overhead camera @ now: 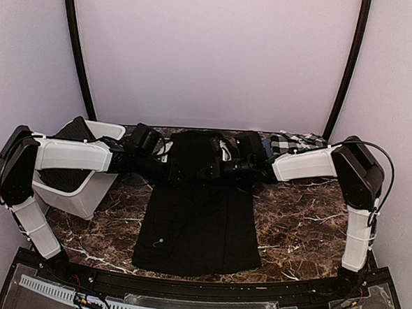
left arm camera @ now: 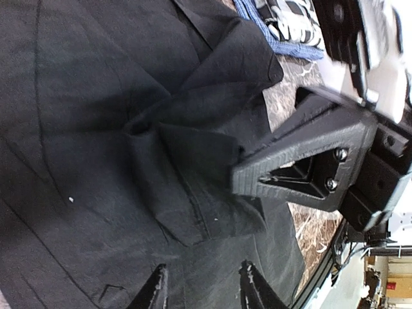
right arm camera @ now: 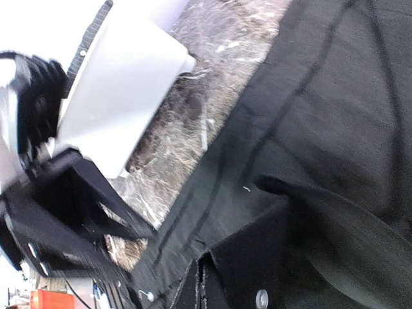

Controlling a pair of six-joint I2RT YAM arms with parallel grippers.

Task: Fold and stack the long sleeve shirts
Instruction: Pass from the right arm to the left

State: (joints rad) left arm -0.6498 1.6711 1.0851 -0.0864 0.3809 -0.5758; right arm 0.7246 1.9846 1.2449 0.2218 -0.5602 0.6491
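Right pincer (left arm camera: 238, 177) clamped a fold of the black shirt (overhead camera: 198, 231) in its upper middle; left pincer (left arm camera: 203, 270) gaped alongside. I wanted a matching, level pinch.

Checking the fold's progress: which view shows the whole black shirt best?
Top external: the black shirt lies stretched out on the marble table, its lower outline clear. The left wrist shows only a bunched fold up close; the right wrist shows only one edge and some seams.

white bin (overhead camera: 85, 189) blocking the left, checked shirt (overhead camera: 298, 141) at far right, bare table (overhead camera: 306, 231) front right
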